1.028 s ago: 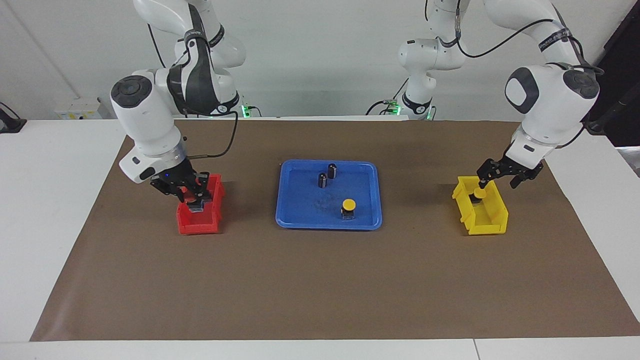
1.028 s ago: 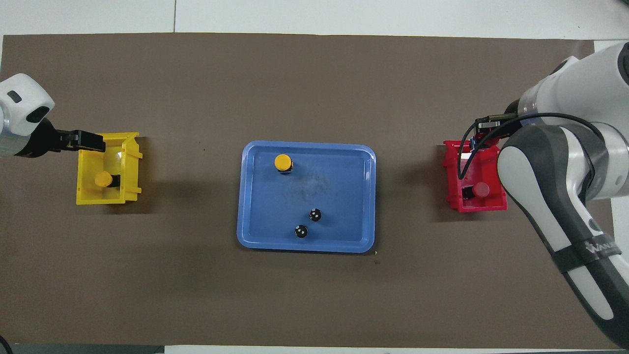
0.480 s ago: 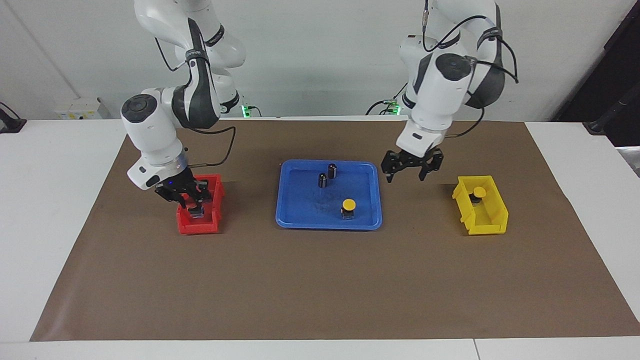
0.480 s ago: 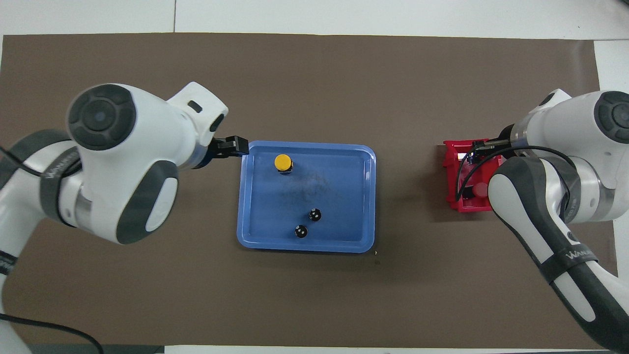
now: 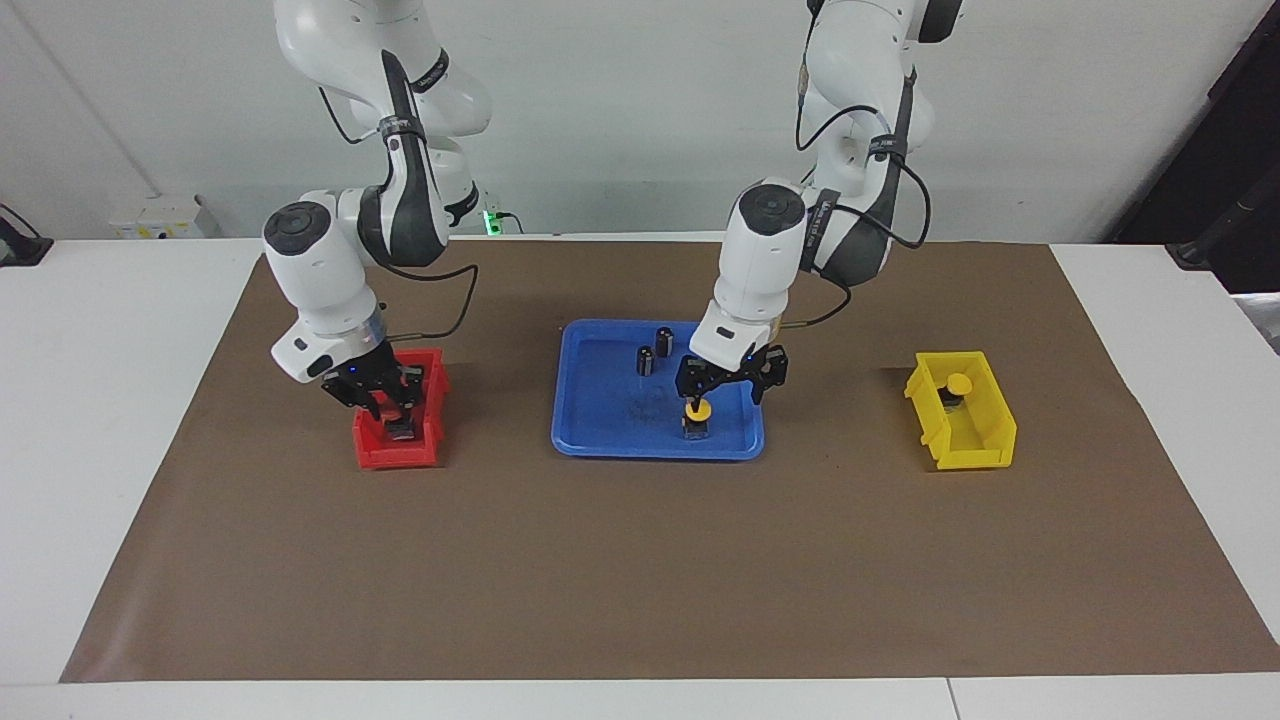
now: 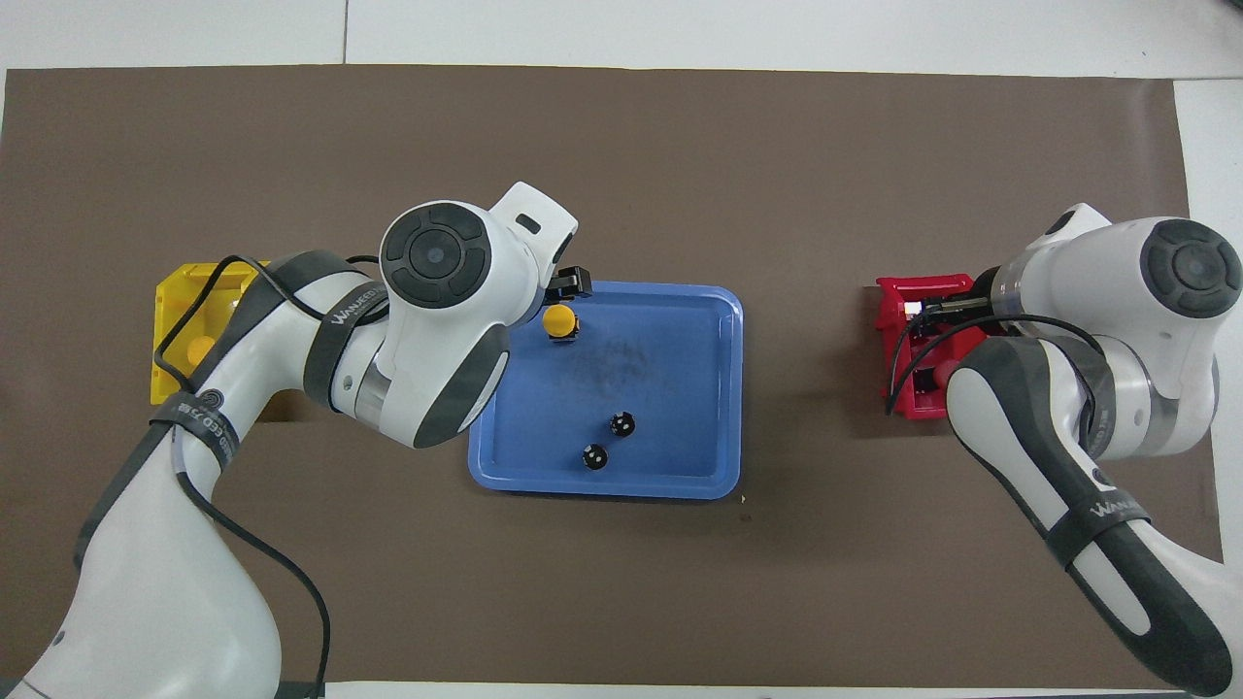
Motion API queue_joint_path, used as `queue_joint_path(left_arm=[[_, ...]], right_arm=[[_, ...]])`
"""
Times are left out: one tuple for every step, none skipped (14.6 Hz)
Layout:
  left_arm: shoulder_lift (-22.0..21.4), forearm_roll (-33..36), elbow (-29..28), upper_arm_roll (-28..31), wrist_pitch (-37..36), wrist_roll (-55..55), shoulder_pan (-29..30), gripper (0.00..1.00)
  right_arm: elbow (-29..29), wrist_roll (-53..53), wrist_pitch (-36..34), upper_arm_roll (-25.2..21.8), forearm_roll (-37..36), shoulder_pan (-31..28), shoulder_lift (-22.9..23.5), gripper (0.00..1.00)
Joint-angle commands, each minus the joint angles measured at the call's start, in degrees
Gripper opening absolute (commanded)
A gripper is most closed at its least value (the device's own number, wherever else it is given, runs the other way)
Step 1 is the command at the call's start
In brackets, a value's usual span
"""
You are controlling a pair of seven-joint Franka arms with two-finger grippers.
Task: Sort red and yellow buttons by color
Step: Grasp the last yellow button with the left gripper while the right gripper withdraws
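One yellow button (image 5: 697,410) stands in the blue tray (image 5: 600,440), at the tray's edge farthest from the robots; it also shows in the overhead view (image 6: 558,321). My left gripper (image 5: 722,393) is open just above it, one fingertip (image 5: 689,392) close to the cap. The other yellow button (image 5: 958,383) lies in the yellow bin (image 5: 985,440). My right gripper (image 5: 378,392) holds something over the red bin (image 5: 400,455). A red button (image 6: 940,374) lies in that bin; a second one is hidden by the arm.
Two small black cylinders (image 5: 664,341) (image 5: 646,360) with silvery bands stand in the tray, nearer to the robots than the yellow button. A brown mat (image 5: 640,560) covers the table. The bins sit toward each end of the table.
My left gripper left the yellow bin, swung to the tray and came down over the yellow button. My right gripper came down toward the red bin.
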Motion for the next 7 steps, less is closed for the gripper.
queue_joint_path(left_arm=[[2.21, 0.58, 1.19, 0.70, 1.93, -2.38, -1.67, 1.00], [2.65, 0.58, 1.10, 0.61, 2.02, -2.64, -1.75, 1.00], [2.65, 0.58, 0.75, 0.61, 2.02, -2.73, -2.36, 1.00], [2.74, 0.50, 0.49, 0.61, 2.19, -2.82, -2.89, 1.00], [2.74, 0.50, 0.14, 0.61, 2.63, -3.60, -2.90, 0.93], [2.74, 0.58, 0.05, 0.61, 2.98, -4.57, -2.90, 0.77], [2.83, 0.50, 0.05, 0.61, 2.99, -5.36, -2.99, 0.43]], right_arm=[[-0.82, -1.70, 0.71, 0.61, 1.16, -0.78, -0.40, 0.59], [-0.56, -1.79, 0.27, 0.61, 1.16, -0.78, -0.40, 0.66], [-0.21, -2.14, -0.69, 0.61, 1.16, -0.87, -0.40, 0.73], [0.93, -3.10, -2.00, 0.61, 1.16, -0.87, -0.40, 0.76], [2.59, -3.81, -4.45, 0.61, 1.16, -1.04, -0.23, 0.79], [4.96, -3.81, -7.78, 0.52, 1.16, -1.04, -0.40, 0.90], [7.33, -3.73, -11.39, 0.52, 1.16, -0.96, -0.57, 0.99]])
